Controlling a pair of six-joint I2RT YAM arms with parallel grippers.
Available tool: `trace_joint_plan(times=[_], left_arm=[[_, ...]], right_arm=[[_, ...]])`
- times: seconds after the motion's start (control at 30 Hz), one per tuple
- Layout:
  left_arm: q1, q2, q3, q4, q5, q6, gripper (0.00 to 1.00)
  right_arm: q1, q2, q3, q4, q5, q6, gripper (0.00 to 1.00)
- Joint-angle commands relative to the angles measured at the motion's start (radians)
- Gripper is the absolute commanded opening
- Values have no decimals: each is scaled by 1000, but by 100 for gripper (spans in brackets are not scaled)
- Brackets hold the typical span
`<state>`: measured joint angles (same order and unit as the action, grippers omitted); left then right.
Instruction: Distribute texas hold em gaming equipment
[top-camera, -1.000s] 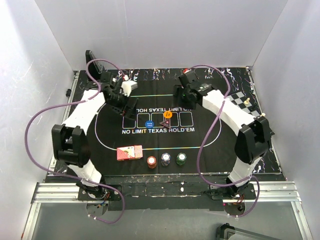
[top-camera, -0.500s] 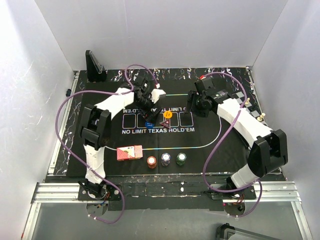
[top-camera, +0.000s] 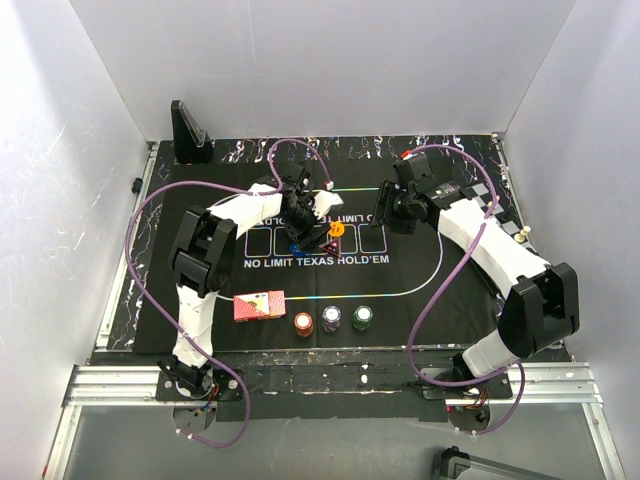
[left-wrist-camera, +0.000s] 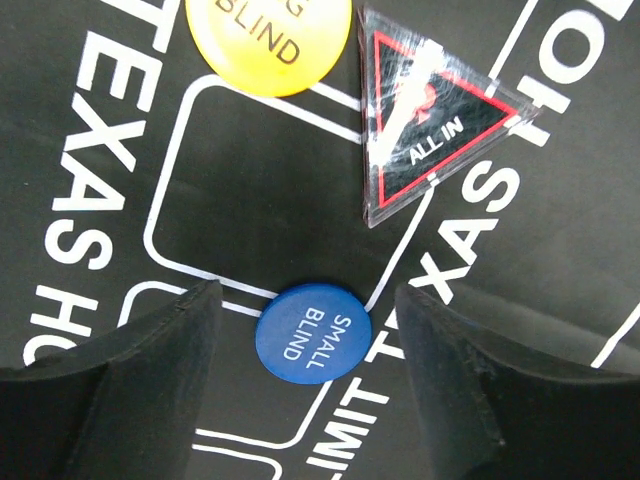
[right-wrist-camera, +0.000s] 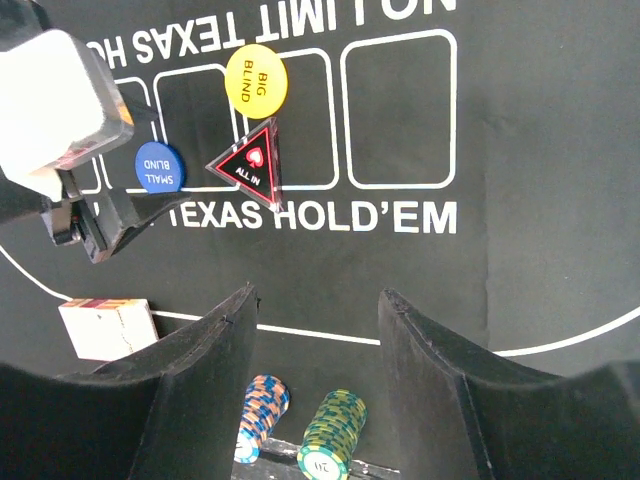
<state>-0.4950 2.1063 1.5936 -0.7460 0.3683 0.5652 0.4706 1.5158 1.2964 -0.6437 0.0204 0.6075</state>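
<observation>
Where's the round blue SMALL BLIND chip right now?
In the left wrist view, the round blue SMALL BLIND chip lies on the black mat between the open fingers of the left gripper, below-left of the triangular ALL IN marker.

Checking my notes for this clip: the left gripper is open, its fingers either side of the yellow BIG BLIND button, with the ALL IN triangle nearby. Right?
Not quite. The left wrist view shows the open left gripper bracketing the blue SMALL BLIND button, not the yellow BIG BLIND button beyond it. The ALL IN triangle is nearby.
</observation>
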Motion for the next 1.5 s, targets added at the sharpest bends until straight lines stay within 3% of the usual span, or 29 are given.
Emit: trace_joint_plan(times=[0.0,0.27,0.4,0.53,1.07,1.47], left_arm=[[-8,-42,-52,28,-22,32,65],[-14,-51,-87,39,-32,35,59],[-14,-58,-90,31,-34,39,43],[-14,-86,-121,31,-42,41,37],[95,-255,-330,60,-106,76,38],[263,-356,-445,46,-195,281,40]], right_arm=[[-4,1,1,38,-13,3,58],[-4,4,6,47,-14,3,56],[-4,-3,3,45,-13,5,54],[-4,-2,4,41,-11,-2,54],[-4,18,3,59,-13,-3,52],[6,50,-8,87,-62,5,51]])
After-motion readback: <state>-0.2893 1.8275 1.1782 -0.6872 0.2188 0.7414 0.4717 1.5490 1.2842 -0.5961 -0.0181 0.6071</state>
